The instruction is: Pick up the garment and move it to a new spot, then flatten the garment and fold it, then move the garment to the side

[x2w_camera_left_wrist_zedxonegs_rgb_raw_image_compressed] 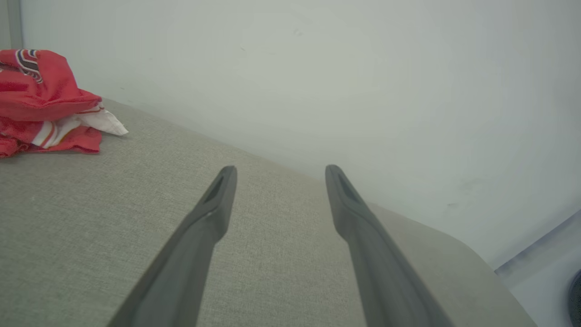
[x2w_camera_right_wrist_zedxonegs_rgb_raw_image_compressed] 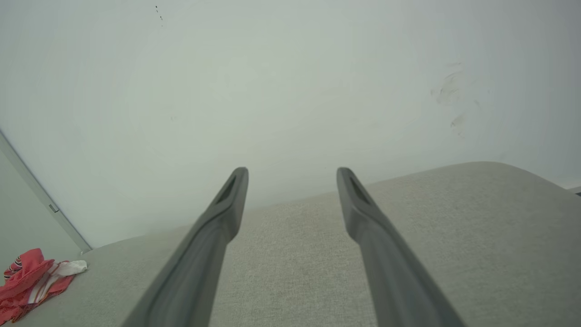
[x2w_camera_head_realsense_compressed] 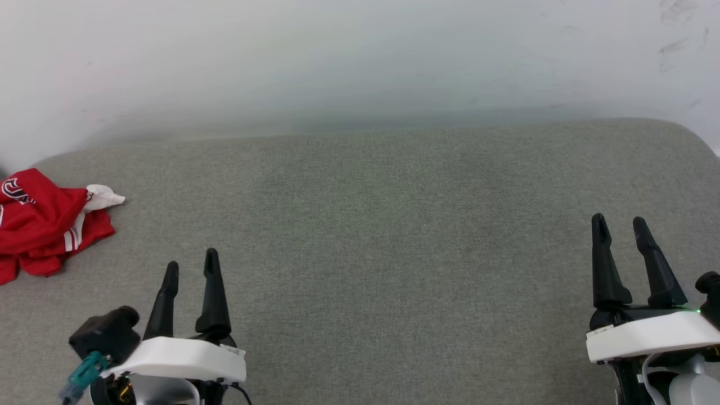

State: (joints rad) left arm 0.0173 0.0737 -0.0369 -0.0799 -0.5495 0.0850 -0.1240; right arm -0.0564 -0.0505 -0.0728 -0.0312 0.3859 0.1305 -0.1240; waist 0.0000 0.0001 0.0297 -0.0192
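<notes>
head view showed the garment [x2w_camera_head_realsense_compressed: 42, 222] crumpled at far left, untouched. left gripper [x2w_camera_head_realsense_compressed: 191, 264] and right gripper [x2w_camera_head_realsense_compressed: 621, 219] stood spread, empty. pickup looked pending; the left arm needed to reach it.

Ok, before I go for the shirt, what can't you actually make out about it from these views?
Head view: the garment runs off the left edge, so its full spread is hidden.
Left wrist view: again cut by the left edge; its own crumpled folds bury most of the lettering, so it is unreadable.
Right wrist view: it sits in the bottom-left corner, too small for detail.
All views: collar and hem cannot be located in the heap.
</notes>
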